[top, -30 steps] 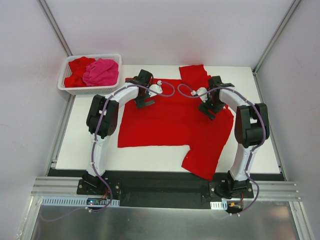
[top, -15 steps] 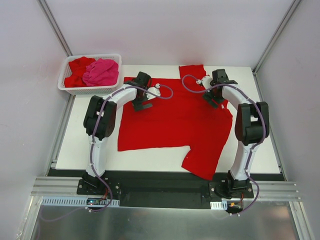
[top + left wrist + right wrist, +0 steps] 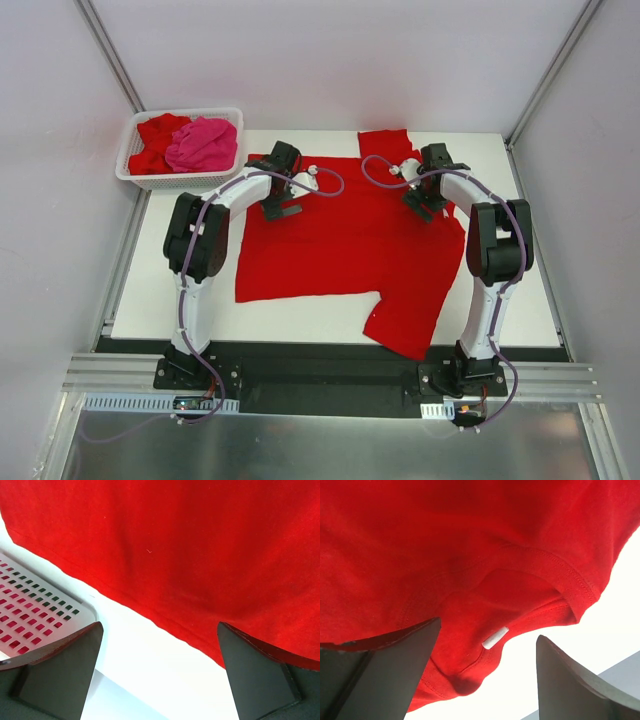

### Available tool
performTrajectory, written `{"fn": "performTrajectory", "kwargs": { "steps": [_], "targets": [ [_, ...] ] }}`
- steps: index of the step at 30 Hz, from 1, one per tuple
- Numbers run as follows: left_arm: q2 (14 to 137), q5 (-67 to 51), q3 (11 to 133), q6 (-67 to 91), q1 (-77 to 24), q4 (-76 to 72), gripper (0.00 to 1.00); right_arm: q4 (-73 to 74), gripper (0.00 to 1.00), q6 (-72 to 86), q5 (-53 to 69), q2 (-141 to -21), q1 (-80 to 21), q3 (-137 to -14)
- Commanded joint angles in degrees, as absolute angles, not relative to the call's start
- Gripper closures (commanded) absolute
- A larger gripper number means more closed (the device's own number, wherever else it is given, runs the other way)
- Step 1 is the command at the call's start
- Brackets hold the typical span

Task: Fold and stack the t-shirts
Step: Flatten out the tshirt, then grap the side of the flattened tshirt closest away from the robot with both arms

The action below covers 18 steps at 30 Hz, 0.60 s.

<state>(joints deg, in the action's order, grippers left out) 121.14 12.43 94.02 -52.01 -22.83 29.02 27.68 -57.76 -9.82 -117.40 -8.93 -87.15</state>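
Above the red t-shirt (image 3: 340,250), left gripper (image 3: 282,206) and right gripper (image 3: 421,204) gape empty, the right apparently farther out than before.

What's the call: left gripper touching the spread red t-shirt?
Cannot tell. Left wrist view: the left gripper, open, straddles the red t-shirt hem, one finger overlapping cloth, but height doesn't show; top view doesn't settle it.

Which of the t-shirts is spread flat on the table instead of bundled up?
The large red t-shirt, laid open; the other red one and the hot pink one lie crumpled in the white basket at the far left corner.
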Motion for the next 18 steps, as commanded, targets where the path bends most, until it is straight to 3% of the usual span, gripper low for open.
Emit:
{"fn": "performTrajectory", "kwargs": {
  "steps": [1,10,18],
  "targets": [
    [118.5,11.3,93.1,-51.8,-23.0,31.1,0.01,29.1,0.18,-57.7,-8.4,-117.6,-9.1,-88.2],
    [122.1,9.0,93.3,-52.5,-22.2,32.7,0.01,32.2,0.18,-57.7,-7.3,-119.6,-9.3,-89.6],
    [129.0,10.1,100.9,-54.6,-21.1,32.6,0.02,32.2,0.19,-58.4,-8.1,-120.9,-9.5,-89.8]
  ]
}}
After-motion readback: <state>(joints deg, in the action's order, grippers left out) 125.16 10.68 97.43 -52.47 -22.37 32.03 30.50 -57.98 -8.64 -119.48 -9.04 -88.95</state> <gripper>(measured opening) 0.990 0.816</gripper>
